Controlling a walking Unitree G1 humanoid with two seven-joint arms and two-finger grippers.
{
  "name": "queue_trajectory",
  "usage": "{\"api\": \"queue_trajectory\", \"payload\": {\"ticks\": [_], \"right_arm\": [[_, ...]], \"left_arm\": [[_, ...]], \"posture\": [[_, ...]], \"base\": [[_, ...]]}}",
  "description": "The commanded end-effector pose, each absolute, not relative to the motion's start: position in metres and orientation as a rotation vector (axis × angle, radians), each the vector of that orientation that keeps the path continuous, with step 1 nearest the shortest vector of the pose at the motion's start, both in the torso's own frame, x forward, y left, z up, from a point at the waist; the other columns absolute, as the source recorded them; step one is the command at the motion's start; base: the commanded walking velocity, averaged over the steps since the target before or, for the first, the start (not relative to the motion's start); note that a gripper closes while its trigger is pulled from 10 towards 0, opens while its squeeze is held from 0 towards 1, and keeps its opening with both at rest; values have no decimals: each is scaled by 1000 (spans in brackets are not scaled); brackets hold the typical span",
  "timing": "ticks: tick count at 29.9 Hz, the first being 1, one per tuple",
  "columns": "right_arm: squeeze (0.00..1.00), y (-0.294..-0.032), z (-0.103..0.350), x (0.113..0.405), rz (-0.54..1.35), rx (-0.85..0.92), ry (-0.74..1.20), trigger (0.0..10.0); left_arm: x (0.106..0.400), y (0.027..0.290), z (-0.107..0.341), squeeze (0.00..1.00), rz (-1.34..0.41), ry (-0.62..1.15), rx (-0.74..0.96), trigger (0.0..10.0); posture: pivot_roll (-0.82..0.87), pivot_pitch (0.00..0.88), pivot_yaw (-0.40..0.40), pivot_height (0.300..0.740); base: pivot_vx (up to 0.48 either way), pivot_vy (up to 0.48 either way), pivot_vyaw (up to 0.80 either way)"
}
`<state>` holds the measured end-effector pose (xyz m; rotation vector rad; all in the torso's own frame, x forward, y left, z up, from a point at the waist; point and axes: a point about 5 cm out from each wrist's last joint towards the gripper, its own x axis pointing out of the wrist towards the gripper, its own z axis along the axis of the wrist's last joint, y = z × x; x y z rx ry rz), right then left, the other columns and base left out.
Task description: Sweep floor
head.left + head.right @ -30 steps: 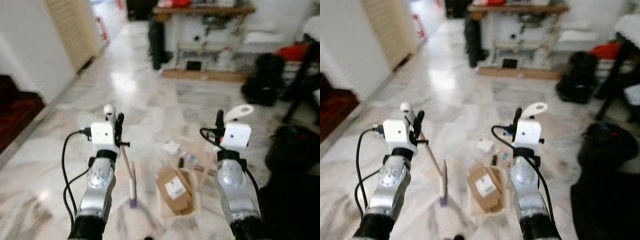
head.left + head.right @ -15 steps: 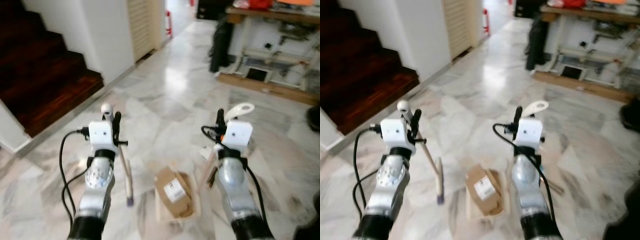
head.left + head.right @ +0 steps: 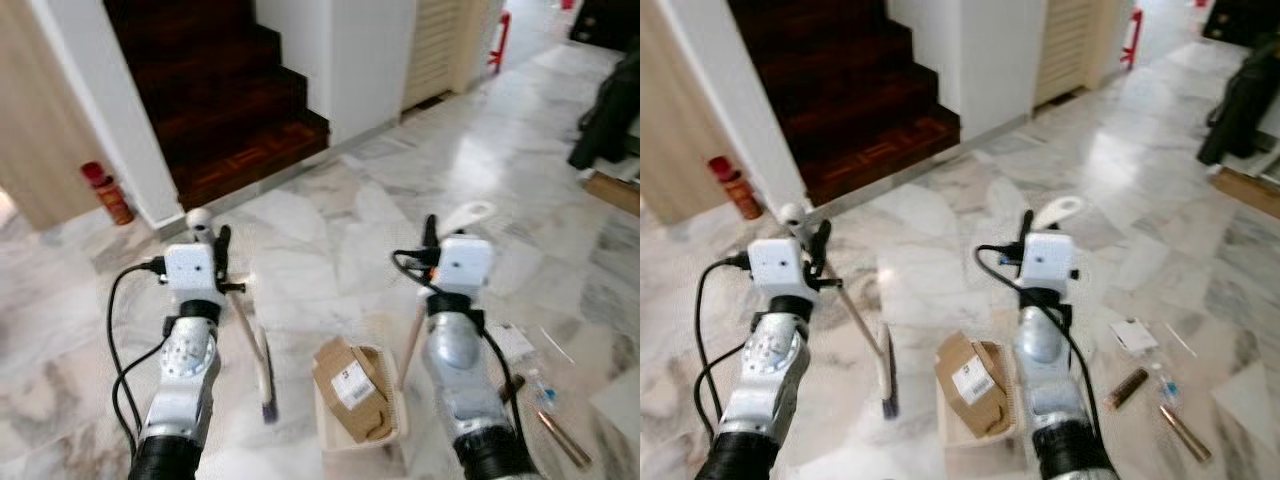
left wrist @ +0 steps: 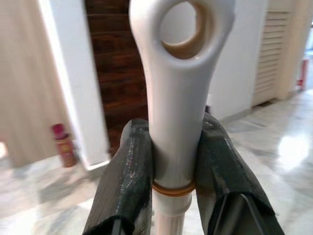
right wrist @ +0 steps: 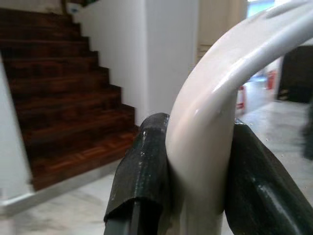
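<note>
My left gripper [image 3: 220, 262] is shut on the white broom handle [image 4: 176, 98], just below its ring-shaped end, with the black fingers [image 4: 128, 181] on both sides. The broom slants down to its head [image 3: 266, 385] on the marble floor. The dustpan's curved white handle [image 5: 210, 122] is clamped in my shut right gripper [image 3: 432, 240]. Between my arms, the cream dustpan [image 3: 395, 440] rests on the floor with crumpled brown cardboard [image 3: 350, 385] in it. Litter lies on the floor to the right: a white paper [image 3: 1133, 334], a brown stick [image 3: 1127, 386] and a thin tube [image 3: 1185, 432].
A dark wooden staircase [image 3: 215, 90] rises ahead on the left, beside a white wall corner [image 3: 370, 60]. A red bottle [image 3: 105, 193] stands by the left wall. A louvred door [image 3: 440, 40] and a black bag [image 3: 610, 110] are at the far right.
The whole view has swung to the left: the cluttered table is gone and the staircase has come in. Both grippers keep the same hold on broom and dustpan.
</note>
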<state>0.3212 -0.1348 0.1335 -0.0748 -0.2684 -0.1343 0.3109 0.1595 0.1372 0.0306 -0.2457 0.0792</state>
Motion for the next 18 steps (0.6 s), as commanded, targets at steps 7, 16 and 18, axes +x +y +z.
{"api": "queue_trajectory", "payload": {"ticks": [7,16,18], "right_arm": [[0,-135,144,324,-138,-33,-302,10000],[0,-138,143,325,-132,-29,-282,10000],[0,-139,145,325,-134,-31,-284,10000]], "left_arm": [[309,160,150,0,80,-288,50,10000],[308,161,150,0,86,-283,51,10000],[308,161,150,0,86,-281,51,10000]], "posture": [[89,67,48,740],[85,79,50,740],[85,79,50,740]], "base": [[0,0,92],[0,0,0],[0,0,0]]}}
